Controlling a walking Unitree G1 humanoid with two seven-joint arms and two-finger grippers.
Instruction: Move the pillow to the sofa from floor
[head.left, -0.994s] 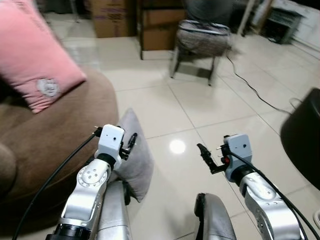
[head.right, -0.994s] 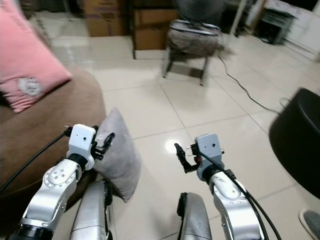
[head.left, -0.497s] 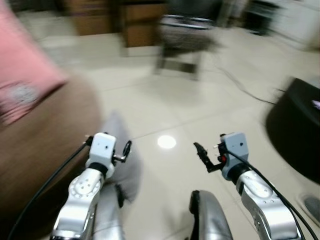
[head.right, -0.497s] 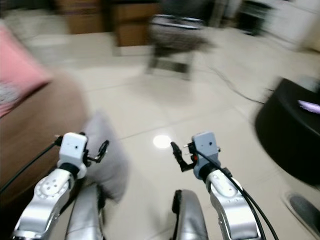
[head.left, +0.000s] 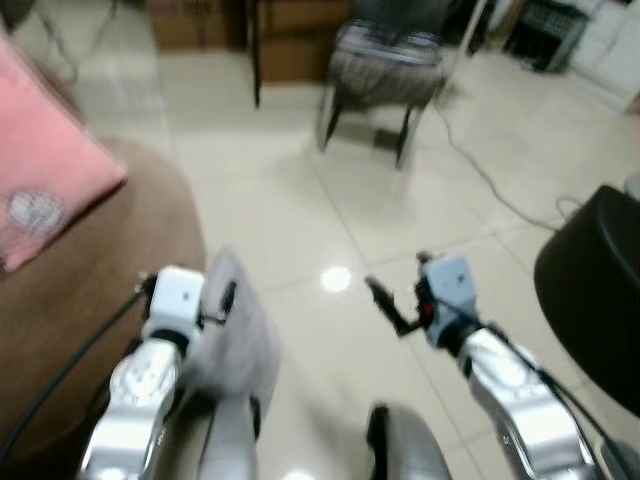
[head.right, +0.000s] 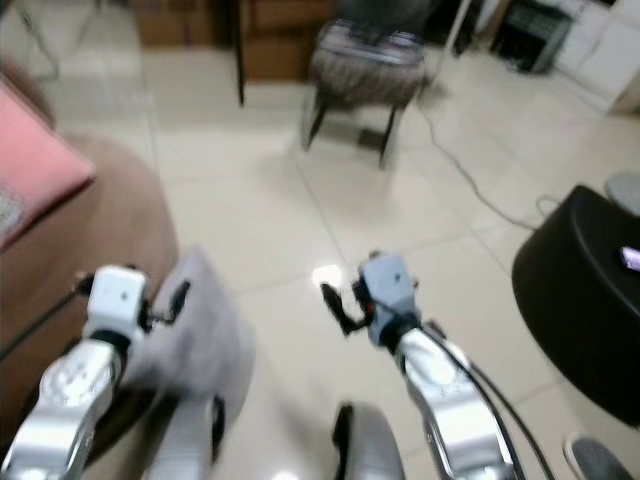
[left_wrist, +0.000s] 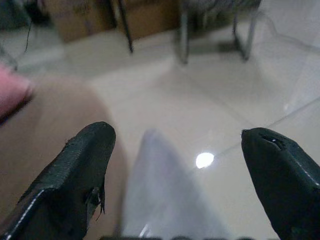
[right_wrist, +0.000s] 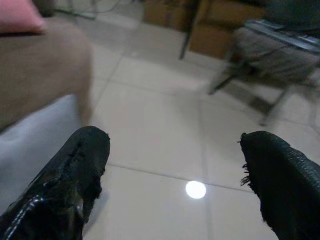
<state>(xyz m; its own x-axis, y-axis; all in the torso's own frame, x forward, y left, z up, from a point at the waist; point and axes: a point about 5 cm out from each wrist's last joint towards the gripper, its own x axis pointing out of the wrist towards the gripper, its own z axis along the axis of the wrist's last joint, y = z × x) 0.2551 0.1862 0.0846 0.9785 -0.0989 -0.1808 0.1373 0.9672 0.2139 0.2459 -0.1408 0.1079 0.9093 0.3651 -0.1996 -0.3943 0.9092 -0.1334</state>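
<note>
Grey pillow on the floor against the sofa, both grippers held spread, only the left above it.

The grey pillow (head.left: 235, 335) stands on the tiled floor (head.left: 300, 200), leaning on the brown sofa (head.left: 90, 290) at left. The left gripper (left_wrist: 185, 175) hovers just over the pillow, fingers released wide; the right gripper (right_wrist: 175, 175) hangs to its right, also wide apart. A pink cushion (head.left: 40, 175) lies on the sofa; a chair (head.left: 385, 70) stands far off.
</note>
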